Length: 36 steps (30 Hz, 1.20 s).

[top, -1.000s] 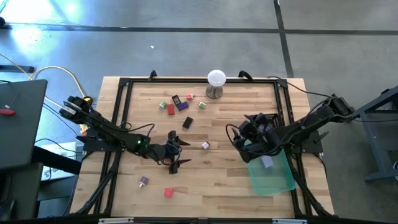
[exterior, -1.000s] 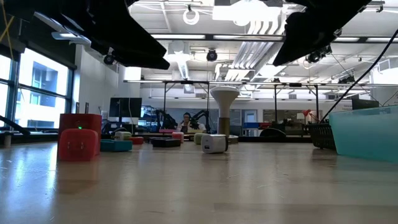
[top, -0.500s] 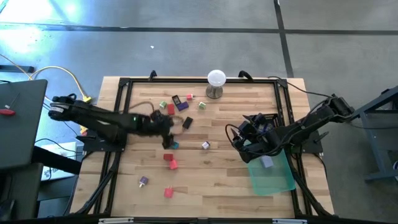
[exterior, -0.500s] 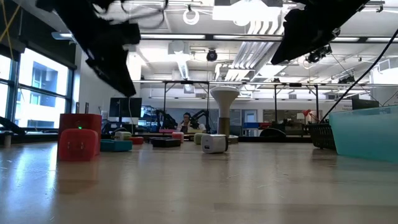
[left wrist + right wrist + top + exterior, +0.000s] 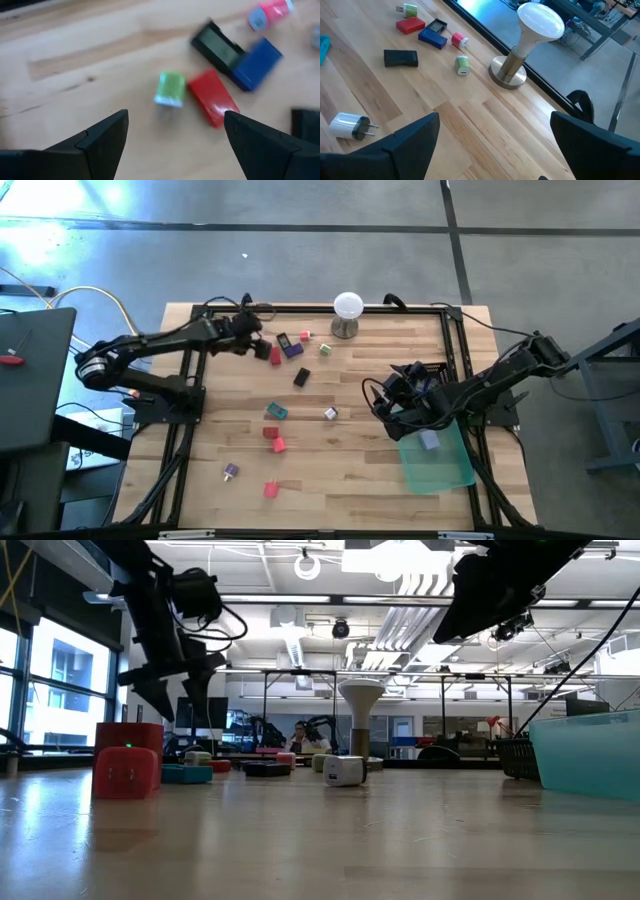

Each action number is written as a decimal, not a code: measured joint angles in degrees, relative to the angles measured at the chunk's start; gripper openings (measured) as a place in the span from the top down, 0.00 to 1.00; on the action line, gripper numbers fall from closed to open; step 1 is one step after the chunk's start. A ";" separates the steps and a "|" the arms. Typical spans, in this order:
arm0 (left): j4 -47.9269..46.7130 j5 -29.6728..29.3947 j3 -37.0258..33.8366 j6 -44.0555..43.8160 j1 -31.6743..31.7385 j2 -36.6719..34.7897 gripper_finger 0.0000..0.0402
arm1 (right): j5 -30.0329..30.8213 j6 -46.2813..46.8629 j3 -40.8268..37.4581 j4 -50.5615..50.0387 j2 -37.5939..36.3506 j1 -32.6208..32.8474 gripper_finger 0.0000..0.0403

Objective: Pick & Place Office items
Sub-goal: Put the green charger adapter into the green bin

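Note:
The office items lie scattered on the wooden table. My left gripper [image 5: 256,343] [image 5: 175,120] is open above the far-left cluster: a pale green piece [image 5: 171,88], a red block [image 5: 213,97], a black piece [image 5: 217,47], a blue one [image 5: 257,62] and a pink one [image 5: 272,10]. It touches none of them. Mid-table lie a black piece [image 5: 301,377], a teal piece [image 5: 276,411], a white plug [image 5: 330,414] and red pieces [image 5: 270,432]. My right gripper [image 5: 395,408] [image 5: 495,120] is open and empty by the green tray [image 5: 445,470], which holds a lavender piece [image 5: 429,440].
A white light bulb on a metal stand [image 5: 347,312] stands at the far edge. A black frame [image 5: 195,360] borders the table. A purple piece [image 5: 231,471] and a red one [image 5: 270,489] lie near the front-left. In the low view a red block [image 5: 127,772] stands closest.
My left gripper has swung from the middle of the table, over the red and teal pieces, toward the far edge, and now hangs over the far-left cluster. The red and teal pieces it covered show again.

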 joint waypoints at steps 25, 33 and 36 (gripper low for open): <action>6.09 -5.95 -0.04 17.35 1.54 6.66 0.20 | 0.02 0.00 0.00 0.39 0.00 0.00 0.09; 8.39 -5.74 -0.07 14.99 -0.48 13.07 0.20 | 0.00 0.00 0.00 0.42 -0.02 0.00 0.09; 8.85 -5.74 -0.07 14.97 -1.05 15.12 0.20 | 0.00 0.00 0.00 0.44 -0.02 0.00 0.09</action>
